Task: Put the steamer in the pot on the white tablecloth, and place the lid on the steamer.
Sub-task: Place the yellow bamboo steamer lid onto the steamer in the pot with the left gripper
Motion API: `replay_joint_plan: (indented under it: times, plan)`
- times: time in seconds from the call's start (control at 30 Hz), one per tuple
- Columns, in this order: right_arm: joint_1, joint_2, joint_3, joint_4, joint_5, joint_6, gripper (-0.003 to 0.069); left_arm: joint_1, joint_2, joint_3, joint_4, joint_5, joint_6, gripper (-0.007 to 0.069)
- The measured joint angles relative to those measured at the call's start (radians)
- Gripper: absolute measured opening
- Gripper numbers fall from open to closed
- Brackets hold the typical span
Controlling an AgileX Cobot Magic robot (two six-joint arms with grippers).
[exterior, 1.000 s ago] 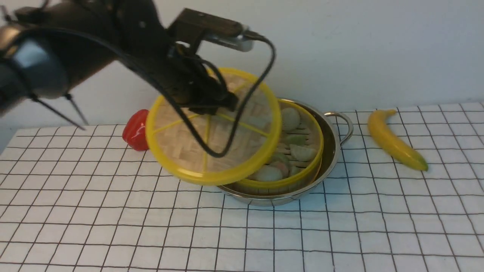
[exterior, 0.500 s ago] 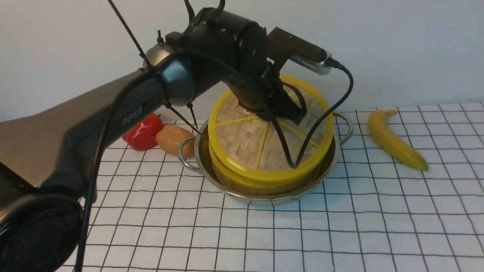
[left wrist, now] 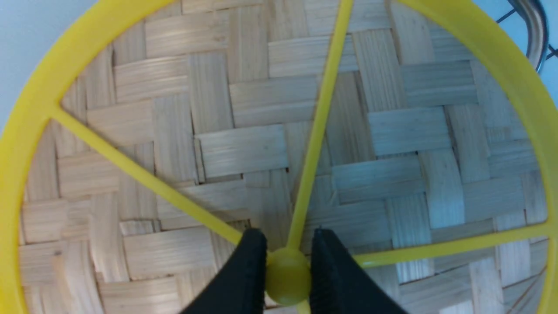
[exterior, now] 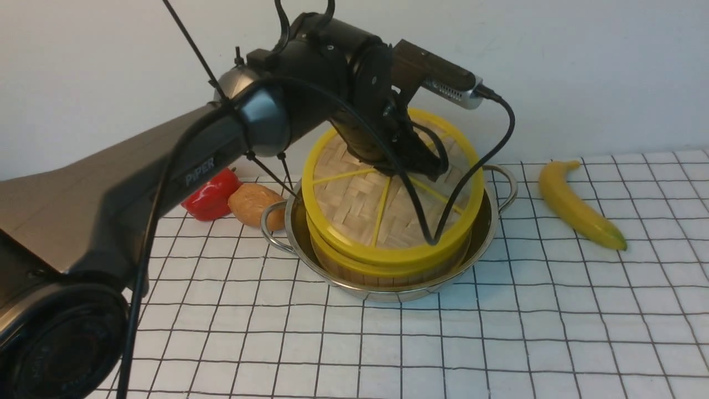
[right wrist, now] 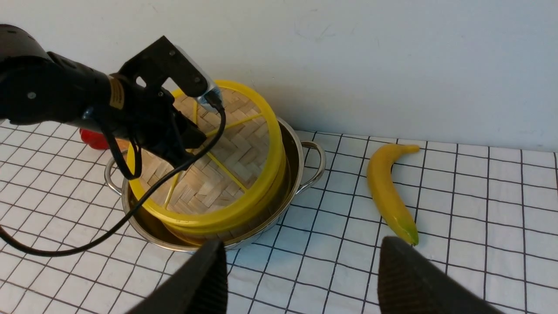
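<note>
The lid (exterior: 360,205), a woven disc with a yellow rim and spokes, lies over the steamer (exterior: 382,272), slightly tilted. Only the steamer's yellow rim and bamboo wall show; its buns are hidden. The steamer stands in the shiny pot (exterior: 490,219) on the white tablecloth (exterior: 498,332). My left gripper (exterior: 411,168) is shut on the lid's yellow centre knob (left wrist: 287,279), with a black finger (left wrist: 253,261) on each side. My right gripper (right wrist: 301,250) is open and empty, above the cloth on the near side of the pot (right wrist: 298,161).
A yellow banana (exterior: 576,205) lies on the cloth to the right of the pot. A red pepper (exterior: 210,194) and a brown rounded thing (exterior: 253,204) lie to its left. A pale wall stands close behind. My left arm reaches over the cloth's left side.
A second ago my left gripper held the lid tilted, left of the steamer with the buns showing. It has carried the lid right, over the steamer. Since half a second ago little has moved.
</note>
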Motion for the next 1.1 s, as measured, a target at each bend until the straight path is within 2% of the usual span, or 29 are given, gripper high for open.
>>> replay_joint_plan:
  times: [0.4,0.7,1.1]
  plan:
    - [0.0,0.0,0.0,0.0,0.0,0.002,0.0456,0.0,0.066,-0.001,0.011,-0.029,-0.001,0.0117]
    - [0.0,0.0,0.0,0.0,0.0,0.003,0.0456,0.001,0.071,-0.001,0.07,-0.038,-0.075,0.0117]
    - [0.0,0.0,0.0,0.0,0.0,0.003,0.0456,0.001,0.088,-0.001,0.085,-0.066,-0.078,0.0117]
